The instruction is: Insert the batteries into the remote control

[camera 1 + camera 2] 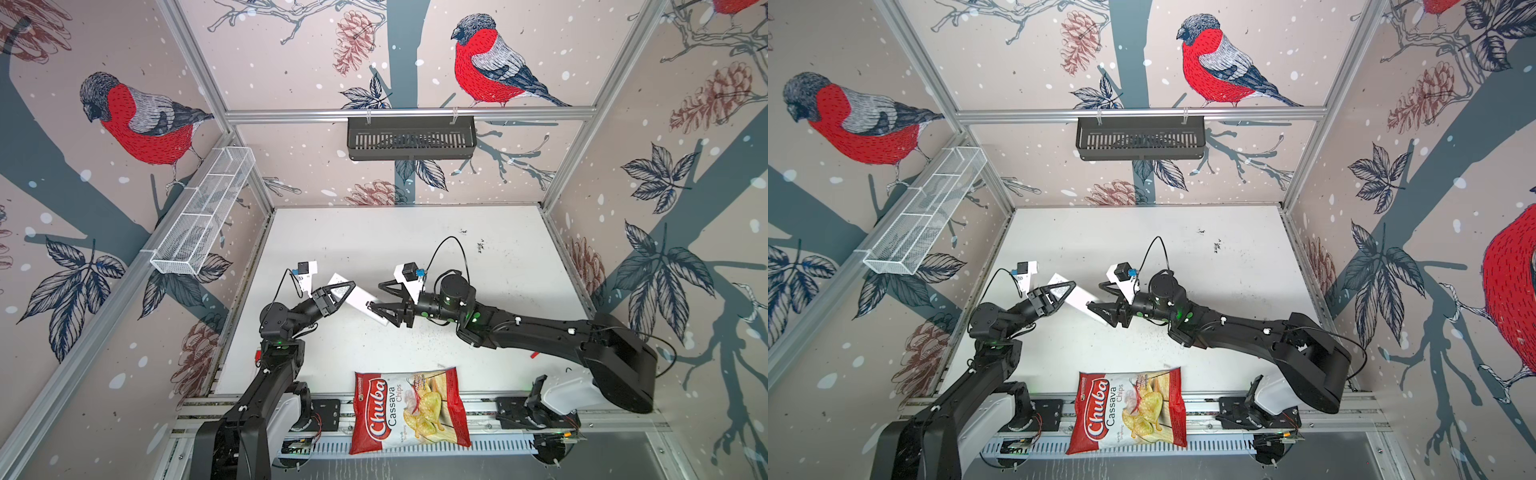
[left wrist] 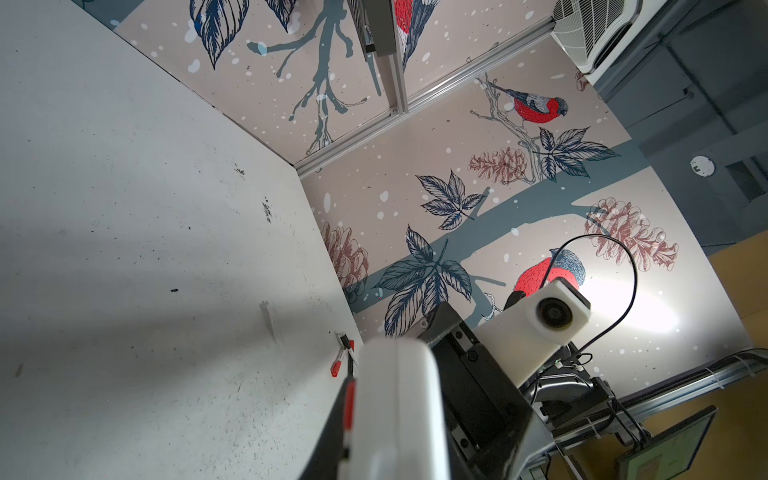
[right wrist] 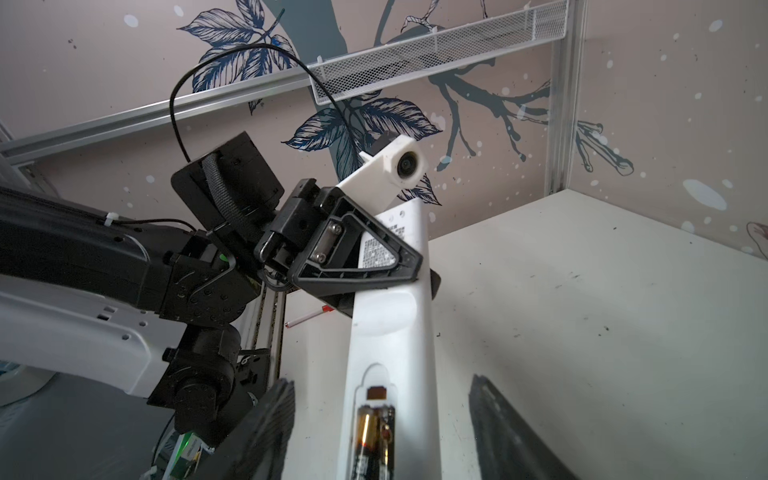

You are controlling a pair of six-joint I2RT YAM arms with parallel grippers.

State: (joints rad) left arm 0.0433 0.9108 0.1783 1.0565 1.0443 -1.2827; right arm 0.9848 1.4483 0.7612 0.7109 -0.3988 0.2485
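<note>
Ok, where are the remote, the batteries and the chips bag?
remote (image 3: 390, 336): right wrist view, its white back.
batteries (image 3: 369, 438): right wrist view, the black-and-gold side.
chips bag (image 1: 409, 409): a top view, its middle.

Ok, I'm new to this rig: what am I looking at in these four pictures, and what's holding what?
Two black robot arms work over a white table, each ending in a two-finger gripper. Both top views look down on the whole booth from overhead; the other two pictures come from a small camera on each arm's wrist. The left gripper is shut on the remote control, holding it by one end. The right gripper is open, its fingers either side of the other end. The right wrist view shows the open compartment there with the batteries lying in it. A bag of chips lies at the near edge; pens lie on the table.
</note>
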